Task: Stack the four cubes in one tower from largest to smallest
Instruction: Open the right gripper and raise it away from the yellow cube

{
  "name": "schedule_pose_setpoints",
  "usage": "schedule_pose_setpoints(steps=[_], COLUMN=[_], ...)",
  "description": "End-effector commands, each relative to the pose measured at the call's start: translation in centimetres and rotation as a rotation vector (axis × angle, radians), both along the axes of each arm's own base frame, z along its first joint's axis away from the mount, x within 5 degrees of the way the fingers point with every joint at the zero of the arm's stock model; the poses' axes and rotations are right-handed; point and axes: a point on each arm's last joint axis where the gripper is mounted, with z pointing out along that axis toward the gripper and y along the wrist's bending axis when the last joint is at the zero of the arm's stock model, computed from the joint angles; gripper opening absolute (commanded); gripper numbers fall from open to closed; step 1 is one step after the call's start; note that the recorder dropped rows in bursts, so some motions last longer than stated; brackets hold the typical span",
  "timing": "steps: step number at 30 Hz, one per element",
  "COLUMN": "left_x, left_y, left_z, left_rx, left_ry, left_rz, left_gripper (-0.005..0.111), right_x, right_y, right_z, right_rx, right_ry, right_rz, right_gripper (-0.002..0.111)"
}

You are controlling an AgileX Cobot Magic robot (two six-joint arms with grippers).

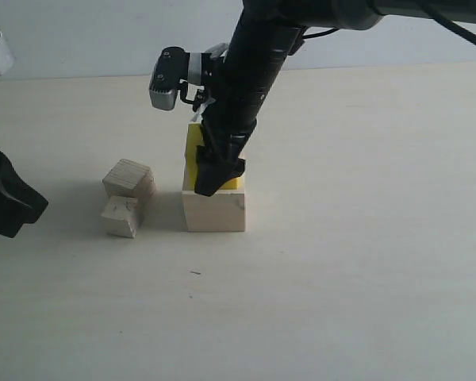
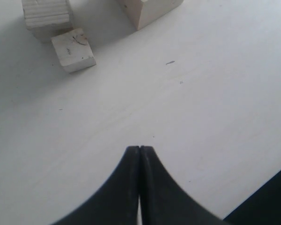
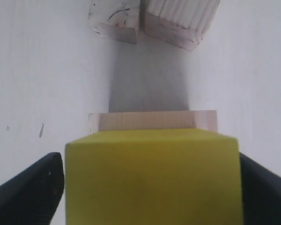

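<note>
**Yellow cube on the large base cube**

Closest in the right wrist view, the bright yellow painted cube (image 3: pixel 152 173) sits loosely between the right gripper's black fingers (image 3: pixel 35 187), one beside each of two opposite faces. We judge it light and rigid, its paint perhaps slicker than bare wood, so a square mid-face hold suits it.

Just beyond, the top edge of the large smooth pale-wood cube (image 3: pixel 152 121) shows under the yellow one. Only the exterior view gives the vertical relation. There the yellow cube meets the base cube's top, though the right gripper (image 1: pixel 216 176) hides whether it is fully seated.

Farther off on the white table (image 1: pixel 341 278), the medium striped-grain wooden cube (image 1: pixel 128 178) and the small chipped pale-wood cube (image 1: pixel 120 217) stand side by side, apparently touching.

Well apart, the left wrist view shows the left gripper (image 2: pixel 139 150) pressed closed, empty.
</note>
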Motion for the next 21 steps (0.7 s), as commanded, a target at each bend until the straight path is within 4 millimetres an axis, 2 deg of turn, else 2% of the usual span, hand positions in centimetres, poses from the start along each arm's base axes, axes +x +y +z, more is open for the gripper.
schedule_pose_setpoints(steps=[1, 7, 11, 17, 21], left_x=[-0.2, -0.2, -0.2, -0.2, -0.2], left_y=[0.0, 0.0, 0.0, 0.0, 0.0], left_z=[0.2, 0.2, 0.2, 0.2, 0.2], left_rx=[-0.011, -0.011, -0.011, -0.011, -0.011], left_ry=[-0.006, -0.006, -0.006, -0.006, -0.006], left_rz=[0.001, 0.001, 0.001, 0.001, 0.001], left_gripper=[0.000, 0.000, 0.000, 0.000, 0.000], right_x=[0.1, 0.0, 0.1, -0.2, -1.1], right_y=[0.1, 0.1, 0.1, -0.2, -0.7], right_z=[0.2, 0.3, 1.3, 4.1, 6.7], right_rx=[0.006, 0.007, 0.028, 0.068, 0.091], right_ry=[-0.001, -0.003, -0.039, -0.111, -0.117], right_rz=[-0.017, -0.014, -0.022, -0.029, -0.061], right_gripper=[0.094, 0.093, 0.093, 0.093, 0.093])
